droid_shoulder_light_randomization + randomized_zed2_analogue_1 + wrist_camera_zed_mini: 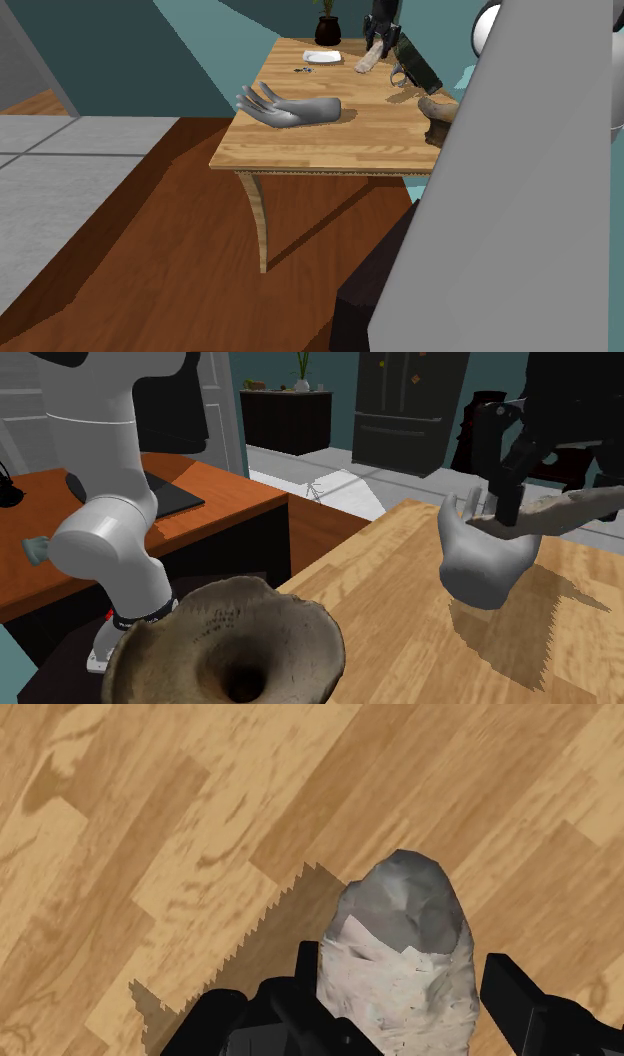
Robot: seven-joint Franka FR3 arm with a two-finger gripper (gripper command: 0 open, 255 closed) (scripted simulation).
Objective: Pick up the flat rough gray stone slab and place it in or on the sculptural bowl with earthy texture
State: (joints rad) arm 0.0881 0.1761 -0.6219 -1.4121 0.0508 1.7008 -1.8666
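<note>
Now the black pincer [400, 979] is clamped on the gray stone slab [400, 929] and holds it up in the air above the wooden table [150, 854], and the stone's dark shadow falls on the wood under it. From the second exterior view, the stone sticks out sideways from the pincer, close by the top of a pale hand statue [485, 562]. The brown bumpy bowl [225, 642] sits on the table well apart from the stone, at the front of that view.

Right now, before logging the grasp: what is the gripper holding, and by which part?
The gripper clasps the gray stone slab by one end, above the table.
</note>
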